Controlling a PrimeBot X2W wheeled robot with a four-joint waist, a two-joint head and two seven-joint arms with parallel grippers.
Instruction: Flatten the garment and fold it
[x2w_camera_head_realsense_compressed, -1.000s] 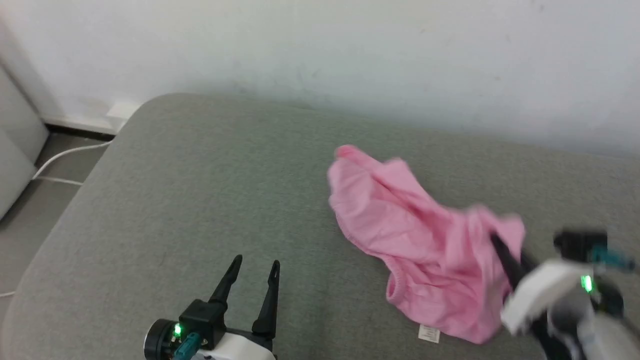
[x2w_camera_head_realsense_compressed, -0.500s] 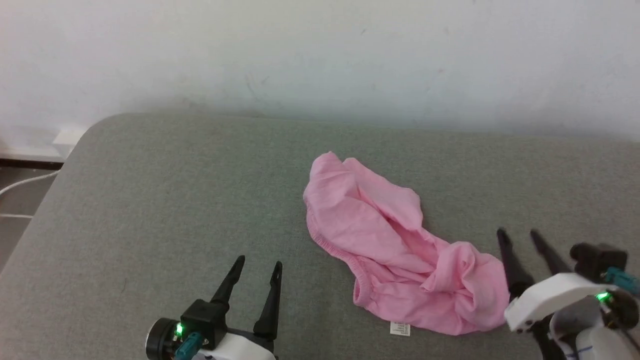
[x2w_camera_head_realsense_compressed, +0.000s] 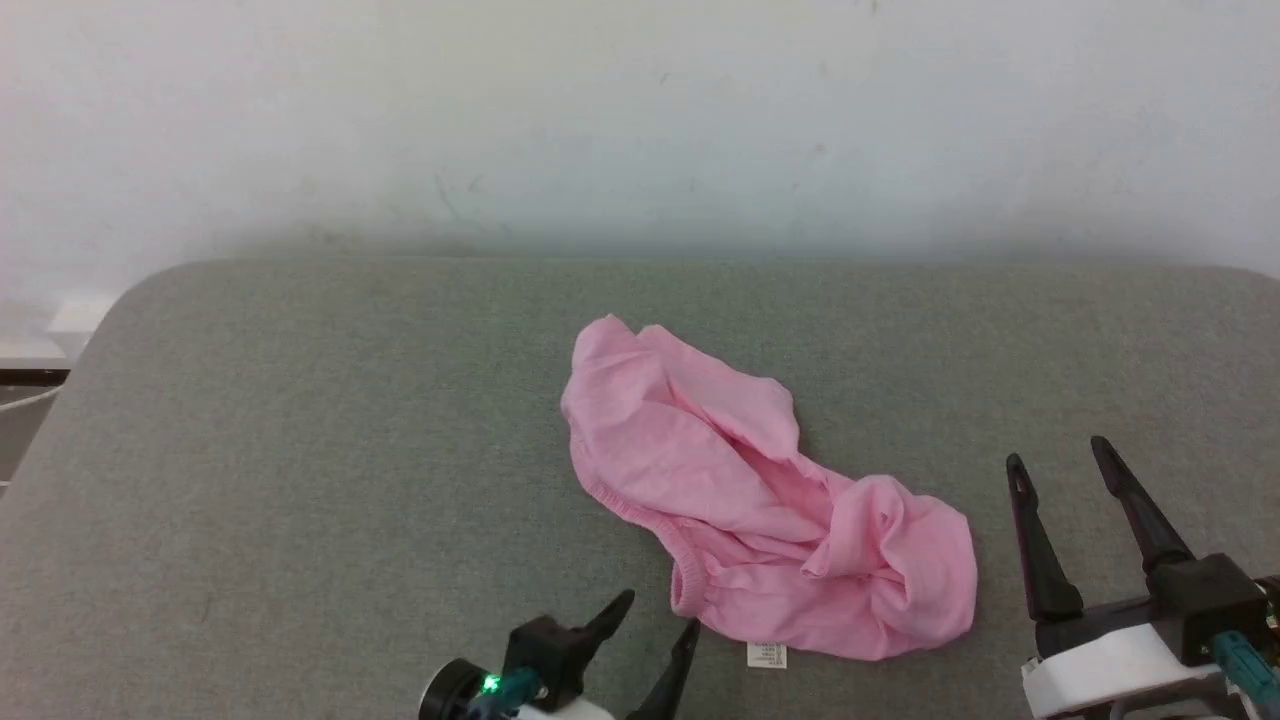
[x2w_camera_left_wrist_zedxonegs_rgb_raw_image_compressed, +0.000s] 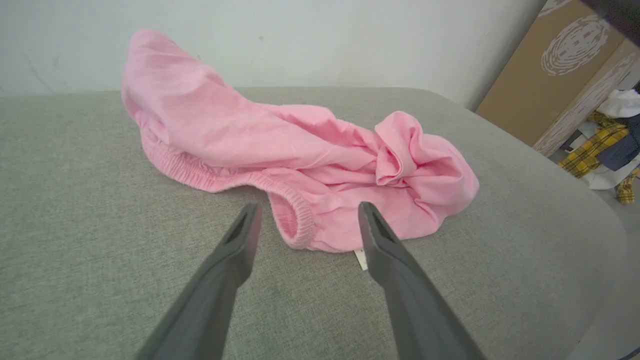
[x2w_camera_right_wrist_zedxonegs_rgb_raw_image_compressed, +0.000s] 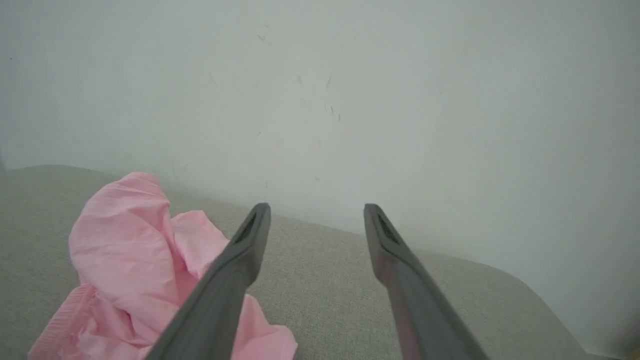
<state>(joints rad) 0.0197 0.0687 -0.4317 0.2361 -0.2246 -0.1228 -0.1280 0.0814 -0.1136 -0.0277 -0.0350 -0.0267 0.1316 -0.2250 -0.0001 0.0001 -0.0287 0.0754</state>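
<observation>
The garment (x2w_camera_head_realsense_compressed: 745, 495) is a light pink crumpled piece lying on the grey cushion (x2w_camera_head_realsense_compressed: 300, 450), bunched at its right end, with its gathered waistband along the near-left edge and a small white label (x2w_camera_head_realsense_compressed: 767, 655) at the front. In the left wrist view the garment (x2w_camera_left_wrist_zedxonegs_rgb_raw_image_compressed: 280, 150) lies just beyond my left gripper (x2w_camera_left_wrist_zedxonegs_rgb_raw_image_compressed: 306, 211), which stands open and empty with the waistband loop between its tips. In the head view the left gripper (x2w_camera_head_realsense_compressed: 660, 612) is at the garment's near edge. My right gripper (x2w_camera_head_realsense_compressed: 1058, 452) is open and empty, just right of the cloth. The garment (x2w_camera_right_wrist_zedxonegs_rgb_raw_image_compressed: 130, 260) sits left of the right gripper (x2w_camera_right_wrist_zedxonegs_rgb_raw_image_compressed: 316, 210).
A pale wall (x2w_camera_head_realsense_compressed: 640, 120) runs right behind the cushion. Past the cushion's rounded right end stand cardboard boxes (x2w_camera_left_wrist_zedxonegs_rgb_raw_image_compressed: 550, 75) and a pile of clothes (x2w_camera_left_wrist_zedxonegs_rgb_raw_image_compressed: 607, 145) on the floor. Bare cushion lies to the left and right of the garment.
My right gripper let go of the garment, opened and pulled back to the right; the cloth dropped onto the cushion. My left gripper moved right to the garment's near edge. The camera also shifted.
</observation>
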